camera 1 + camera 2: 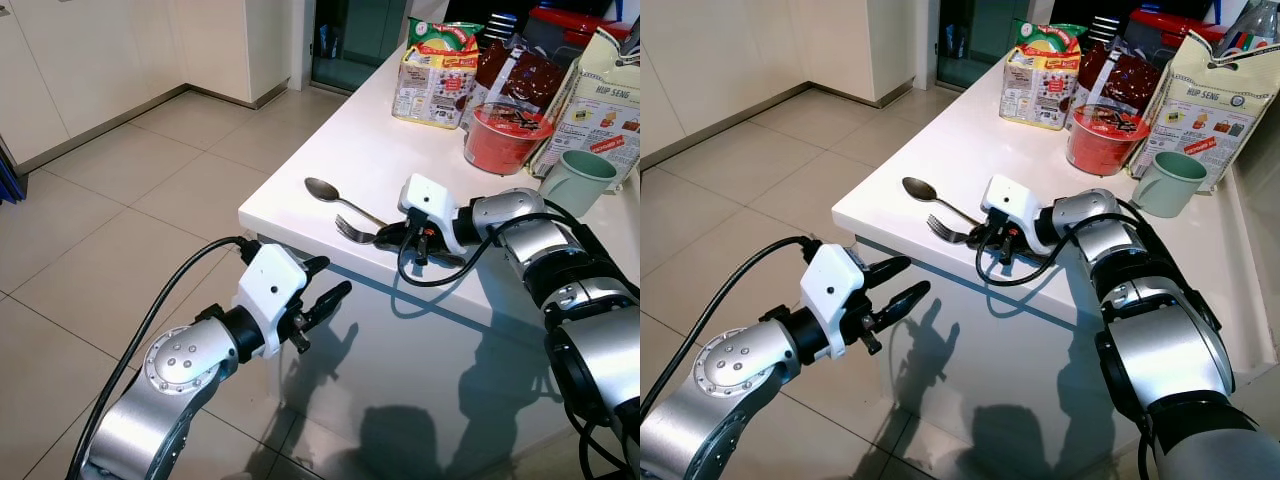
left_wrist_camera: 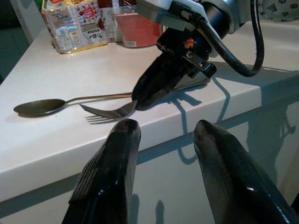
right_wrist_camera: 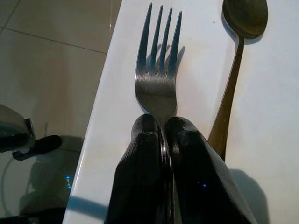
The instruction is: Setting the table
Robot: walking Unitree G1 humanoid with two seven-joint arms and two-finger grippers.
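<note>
A steel fork (image 1: 354, 231) lies near the front edge of the white table (image 1: 330, 165), tines pointing toward the corner. My right gripper (image 1: 392, 236) is shut on the fork's handle, its black fingers (image 3: 154, 172) pressed together just behind the tines (image 3: 159, 42). A dark spoon (image 1: 335, 195) lies beside the fork, handle running under the gripper. My left gripper (image 1: 322, 290) hangs open in front of the table's edge, a little higher than the tabletop, with nothing between its fingers (image 2: 112, 182).
At the back of the table stand a red bowl (image 1: 505, 135), a pale green mug (image 1: 577, 182), a snack pack (image 1: 433, 75) and a paper bag (image 1: 605, 100). Tiled floor (image 1: 110, 200) spreads to the left; white cabinets line the far wall.
</note>
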